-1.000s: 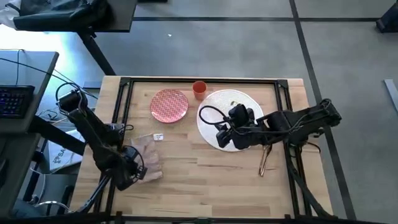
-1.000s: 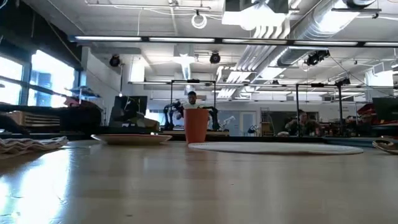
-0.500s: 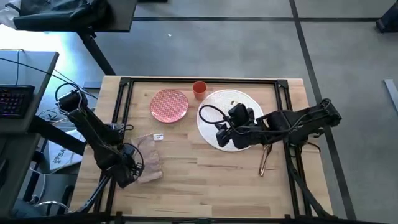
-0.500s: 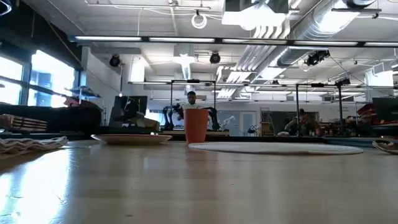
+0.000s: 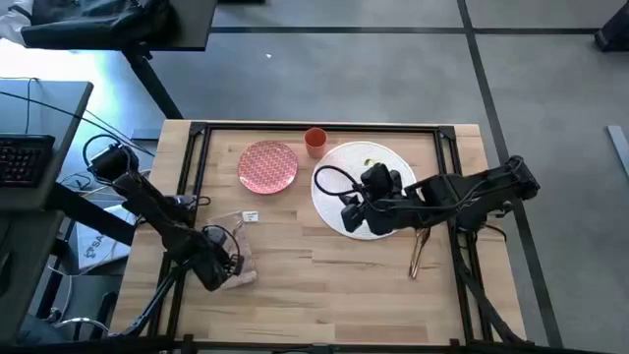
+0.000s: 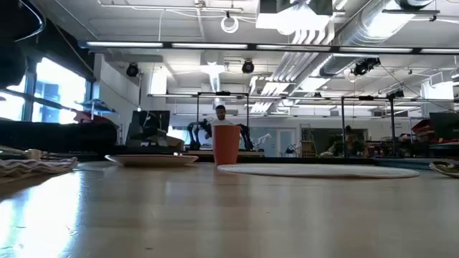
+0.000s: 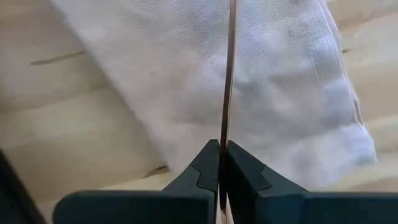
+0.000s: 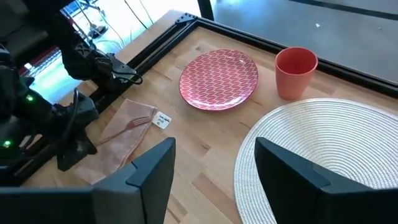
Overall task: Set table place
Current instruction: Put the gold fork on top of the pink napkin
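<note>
Left end effector (image 5: 224, 267): clamped tight on a copper fork (image 7: 229, 74), over the napkin (image 7: 249, 93), table's (image 5: 324, 285) 8 o'clock.
Right end effector (image 8: 211, 155): fingers apart, empty, above placemat (image 5: 378, 162).
Plate (image 5: 267, 166), cup (image 5: 314, 142): 11 to 12 o'clock, untouched.
Cutlery (image 5: 420, 254): 4 o'clock.

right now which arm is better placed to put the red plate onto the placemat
Right. The right gripper hovers open over the placemat, with the plate just beside the mat. The left gripper is shut on a fork over the napkin.

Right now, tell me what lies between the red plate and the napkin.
Only bare wood of the table lies between the red plate and the napkin, apart from the napkin's small white tag; the high view shows it.
</note>
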